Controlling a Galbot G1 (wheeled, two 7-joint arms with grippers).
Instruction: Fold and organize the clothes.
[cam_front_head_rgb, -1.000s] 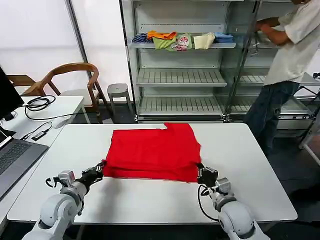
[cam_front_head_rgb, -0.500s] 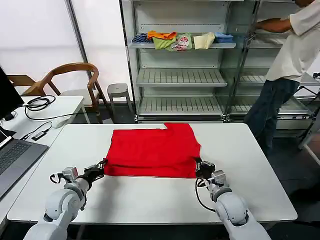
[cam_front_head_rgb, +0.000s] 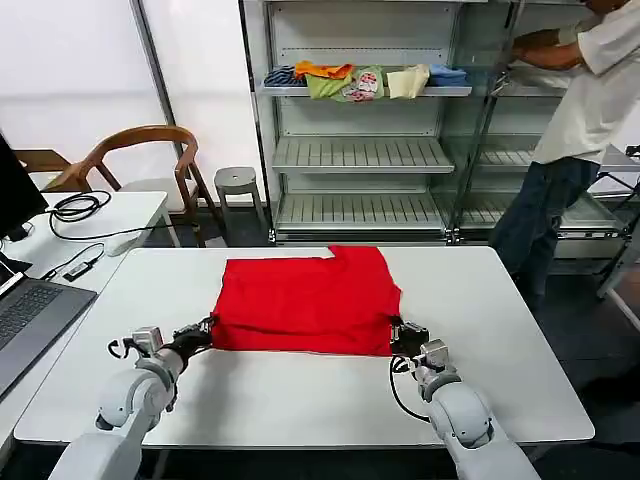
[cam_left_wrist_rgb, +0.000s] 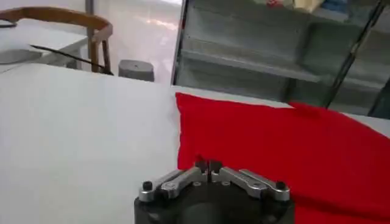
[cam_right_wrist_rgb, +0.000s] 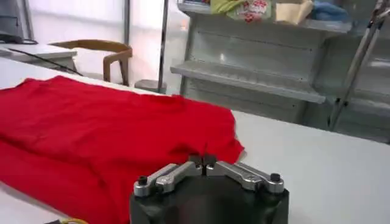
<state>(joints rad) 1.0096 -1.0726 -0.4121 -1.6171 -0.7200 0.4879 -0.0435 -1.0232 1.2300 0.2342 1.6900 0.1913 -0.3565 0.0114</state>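
Taking the bright red cotton T-shirt (cam_front_head_rgb: 308, 304) as the landmark, it lies folded into a rough rectangle, plain side up, in the middle of the white rectangular table (cam_front_head_rgb: 300, 400). At its near left corner sits the left gripper (cam_front_head_rgb: 204, 330), whose fingers (cam_left_wrist_rgb: 200, 164) are at the very edge of the cloth; whether any fabric is actually caught between them cannot be told. Along the shirt's near hem the fold looks flat, with an upper layer lapping over a lower one. At the near right corner the right gripper (cam_front_head_rgb: 397, 330) sits with its fingers (cam_right_wrist_rgb: 195, 160) wide open right at a puckered point of red cloth, with nothing pinched. The chief risk is an uneven hold: if one side gets only a sliver of fabric, or just the top layer, a lift or pull would let that corner slip and skew the fold. Drawing the two corners at different rates would drag the whole shirt across the smooth tabletop and open the layers.
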